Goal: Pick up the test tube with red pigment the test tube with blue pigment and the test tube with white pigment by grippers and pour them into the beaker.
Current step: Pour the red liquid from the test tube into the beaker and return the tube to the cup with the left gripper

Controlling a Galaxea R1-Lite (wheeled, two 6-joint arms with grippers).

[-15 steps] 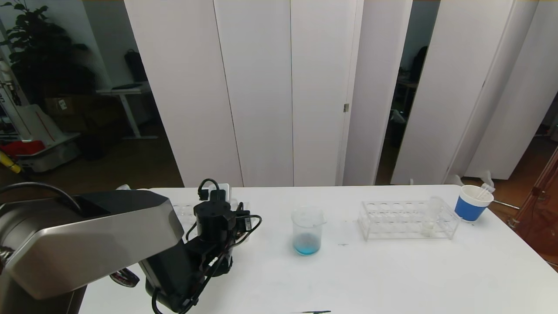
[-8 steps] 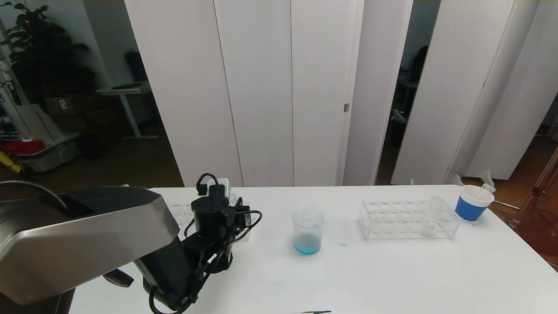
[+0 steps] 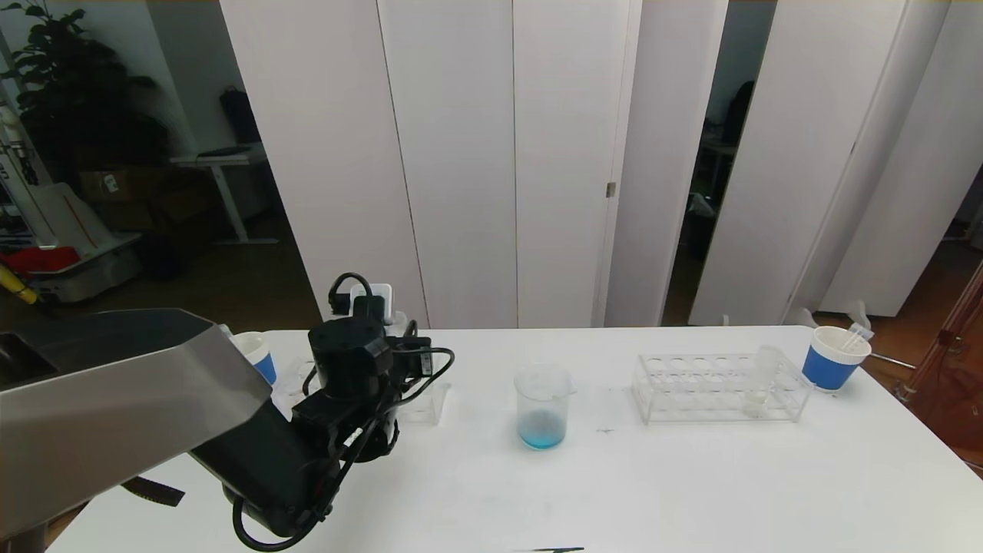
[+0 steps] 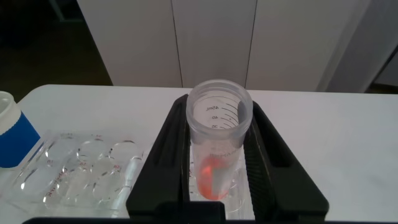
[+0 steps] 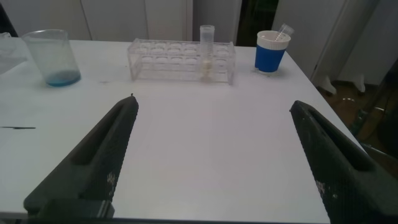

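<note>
My left gripper (image 4: 219,134) is shut on a clear graduated test tube with red pigment (image 4: 214,174) at its bottom, held upright just above the left rack (image 4: 81,177). In the head view the left wrist (image 3: 349,369) hides the tube. The beaker (image 3: 543,405) stands mid-table with blue pigment in its bottom; it also shows in the right wrist view (image 5: 55,57). The test tube with white pigment (image 3: 759,388) stands in the right rack (image 3: 691,392), also in the right wrist view (image 5: 206,53). No tube with blue pigment is in view. My right gripper (image 5: 214,118) is open and empty over the near table.
A blue-and-white paper cup (image 3: 257,357) stands left of the left rack (image 3: 418,399), and another (image 3: 833,357) with a clear test tube in it stands at the far right. White panels stand behind the table. A thin dark mark (image 5: 15,127) lies near the front edge.
My left arm has moved left and up with the red tube, uncovering the left paper cup and the rack's end. The beaker, right rack and right cup have not moved.
</note>
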